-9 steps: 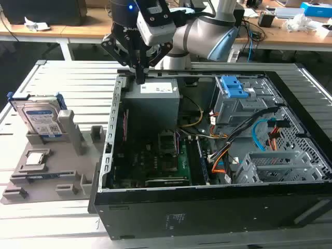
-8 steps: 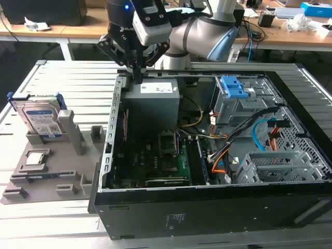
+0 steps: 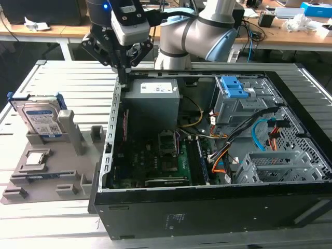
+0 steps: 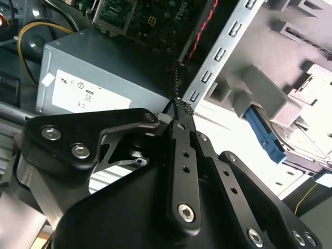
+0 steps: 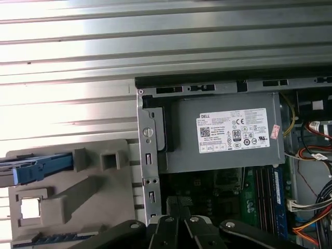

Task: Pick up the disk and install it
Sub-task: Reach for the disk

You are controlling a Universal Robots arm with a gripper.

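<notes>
One disk (image 3: 39,118) is seen standing on edge in a slot of one grey holder (image 3: 62,168), on the exterior view's left and outside the one open computer case (image 3: 207,218). One small square chip (image 3: 35,158) is laid flat on the same holder. One gripper (image 3: 123,78) is positioned above the case's corner beside the one power supply (image 3: 153,98), well apart from the disk. Its fingers are seen pressed together with nothing clamped between them. One blue-topped drive cage (image 3: 236,96) is mounted inside the case.
</notes>
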